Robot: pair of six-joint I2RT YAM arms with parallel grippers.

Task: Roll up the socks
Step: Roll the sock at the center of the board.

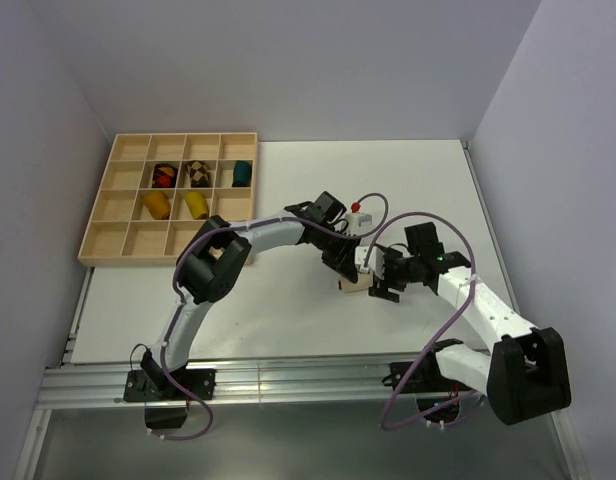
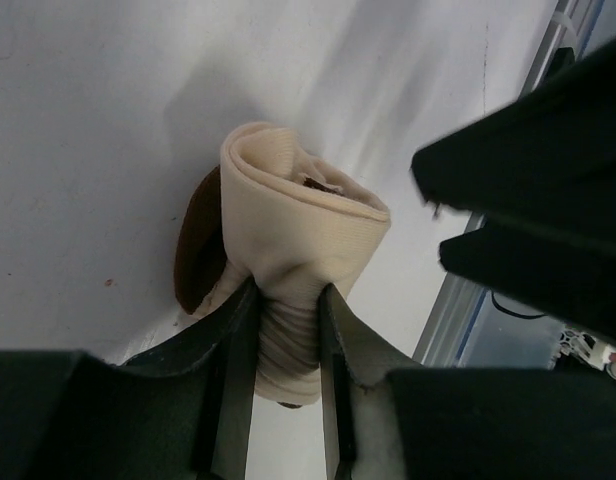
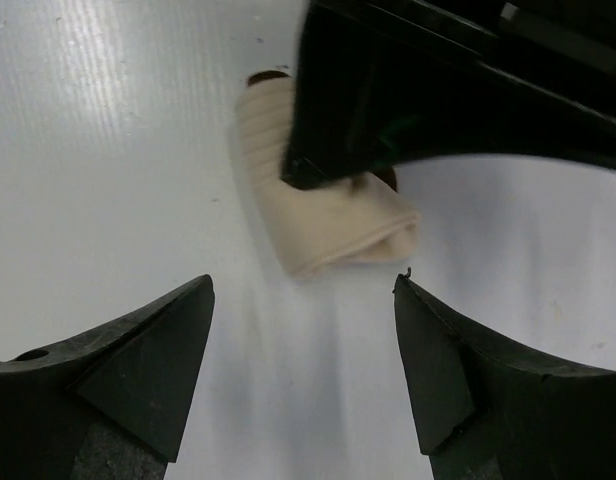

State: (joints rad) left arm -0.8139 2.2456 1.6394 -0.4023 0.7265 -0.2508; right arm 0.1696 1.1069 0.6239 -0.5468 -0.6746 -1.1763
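Status: left gripper [image 1: 345, 262] [image 2: 286, 315] was clamped on the cream sock [image 1: 354, 284] [image 2: 303, 225] [image 3: 328, 225], ribbed fabric with a brown toe, pinched at one end of a folded-over roll. The roll looked loose, with layers showing at the open end, so I judged it part-rolled, not finished. Right gripper [image 1: 384, 287] [image 3: 303, 290] was spread wide and empty, just right of the sock, with a gap to it in its own wrist view. The sock sat on the white table [image 1: 188, 310], right of centre, between the two grippers. The mustard-orange sock bundle [image 1: 155, 205] and bright yellow sock bundle [image 1: 196, 205] lay in adjacent compartments of the light wooden compartment tray [image 1: 98, 228] at far left; both looked already rolled. The row beyond them held the red-and-dark bundle [image 1: 165, 175], brown-checkered bundle [image 1: 197, 173] and teal bundle [image 1: 242, 173]. So five of six were done by my read, with the cream one left to tighten and probably stow. Room: plenty of bare table left of and nearer than the sock. The right table edge was near the right arm, and grey walls closed the left, far and right sides. An aluminium rail [image 1: 288, 378] ran along the near edge. The tight spot was the two grippers close together at the sock; in the left wrist view the right gripper's body crowded the right side.
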